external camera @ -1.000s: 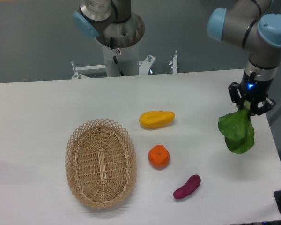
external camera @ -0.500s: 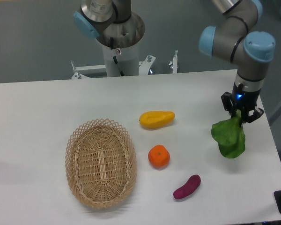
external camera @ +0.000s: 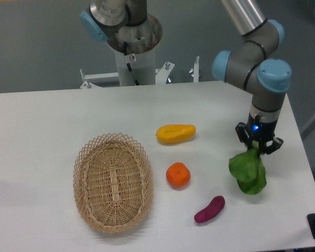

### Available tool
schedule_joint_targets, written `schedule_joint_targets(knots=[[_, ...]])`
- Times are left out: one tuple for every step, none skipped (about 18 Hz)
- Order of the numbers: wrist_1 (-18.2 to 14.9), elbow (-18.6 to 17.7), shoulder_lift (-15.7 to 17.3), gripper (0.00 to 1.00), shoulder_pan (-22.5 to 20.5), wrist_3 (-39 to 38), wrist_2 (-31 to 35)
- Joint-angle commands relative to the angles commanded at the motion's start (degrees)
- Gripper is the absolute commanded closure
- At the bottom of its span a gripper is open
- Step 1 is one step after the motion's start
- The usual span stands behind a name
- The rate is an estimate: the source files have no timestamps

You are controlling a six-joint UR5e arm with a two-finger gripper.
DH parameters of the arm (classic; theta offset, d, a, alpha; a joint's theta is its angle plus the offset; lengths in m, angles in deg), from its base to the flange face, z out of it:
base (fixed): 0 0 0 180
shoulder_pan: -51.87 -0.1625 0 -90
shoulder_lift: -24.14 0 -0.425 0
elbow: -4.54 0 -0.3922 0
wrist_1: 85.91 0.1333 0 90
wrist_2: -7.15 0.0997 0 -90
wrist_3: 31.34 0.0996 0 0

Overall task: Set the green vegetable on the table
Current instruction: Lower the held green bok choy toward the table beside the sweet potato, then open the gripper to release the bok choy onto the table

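- Since a second ago, the black two-finger hand (external camera: 259,148) has carried the leafy dark green vegetable (external camera: 248,171) leftward and lower, from over the right edge to above the flat white worktop (external camera: 52,115).
- Clenched on the vegetable's upper, stem end, the hand points straight down from the grey arm with pale blue joints.
- Its long axis runs roughly vertical, stem up in the hand, broad leaves hanging down; whether the leaf tips touch the worktop cannot be told.
- Left of it lie a round orange fruit (external camera: 178,175) and a yellow mango-like fruit (external camera: 175,133); a purple sweet potato (external camera: 209,209) lies below left.
- An oval wicker basket (external camera: 113,181) sits well apart, further left.
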Motion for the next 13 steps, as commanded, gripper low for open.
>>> schedule_joint_targets(knots=[[0.0, -0.09, -0.09, 0.59, 0.09, 0.09, 0.0], [0.0, -0.09, -0.09, 0.59, 0.09, 0.26, 0.0], [0.0, -0.09, -0.09, 0.56, 0.09, 0.44, 0.0], [0.0, 0.09, -0.09, 0.45, 0.09, 0.53, 0.0], [0.0, 0.35, -0.09, 0.23, 0.0, 0.61, 0.09], [0.0, 0.7, -0.09, 0.02, 0.0, 0.7, 0.09], [0.0, 0.88, 0.09, 0.0, 0.0, 0.62, 0.09], [0.0, 1.14, 0.17, 0.0, 0.0, 0.7, 0.09], [-0.09, 1.75, 0.44, 0.0, 0.0, 0.62, 0.09], [-0.17, 2.45, 0.53, 0.0, 0.0, 0.53, 0.09], [-0.44, 3.33, 0.7, 0.0, 0.0, 0.27, 0.17], [-0.79, 4.82, 0.96, 0.0, 0.09, 0.09, 0.35], [-0.96, 6.4, 1.05, 0.0, 0.09, -0.09, 0.44]])
